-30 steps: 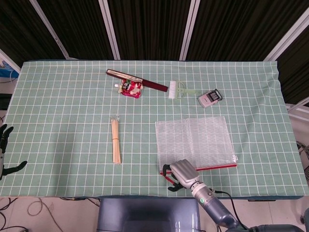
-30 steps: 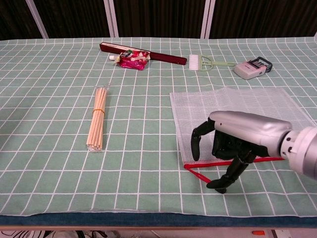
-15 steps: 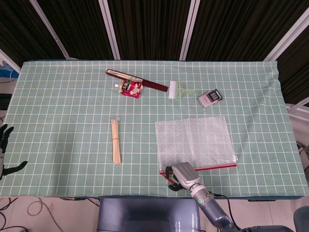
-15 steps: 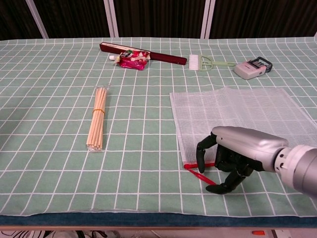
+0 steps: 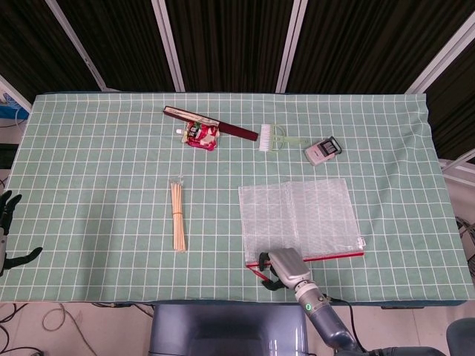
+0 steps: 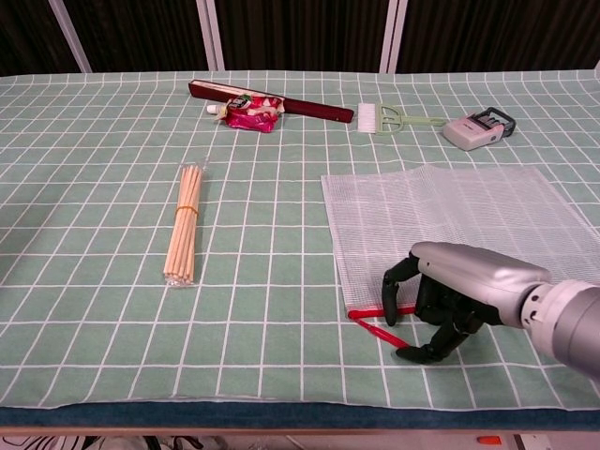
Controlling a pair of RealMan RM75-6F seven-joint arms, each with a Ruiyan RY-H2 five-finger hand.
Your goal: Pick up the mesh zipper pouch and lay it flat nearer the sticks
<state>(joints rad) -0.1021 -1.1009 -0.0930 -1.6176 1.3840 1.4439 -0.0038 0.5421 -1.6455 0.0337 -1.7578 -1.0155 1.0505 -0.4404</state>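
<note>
Mesh zipper pouch [image 6: 450, 217] flat, lower right of frame; sticks [image 6: 185, 223] mid-left. Right hand [image 6: 448, 298] curled over red zipper edge, grip unclear—can't tell. Pinch corner firmly w/ thumb under before lifting.

Right robot hand [image 6: 441, 302]: smooth silver shell with satin sheen, matt black fingers [image 6: 389, 292]. Under it, mesh zipper pouch [image 6: 450, 220]: translucent white woven mesh, fine grid texture, glossy red plastic zipper strip at near edge. Tabletop [image 6: 94, 169]: matt green cloth, white grid print. Left of robot hand, sticks [image 6: 184, 223]: pale bare wood, matt, in clear glossy wrap.
</note>
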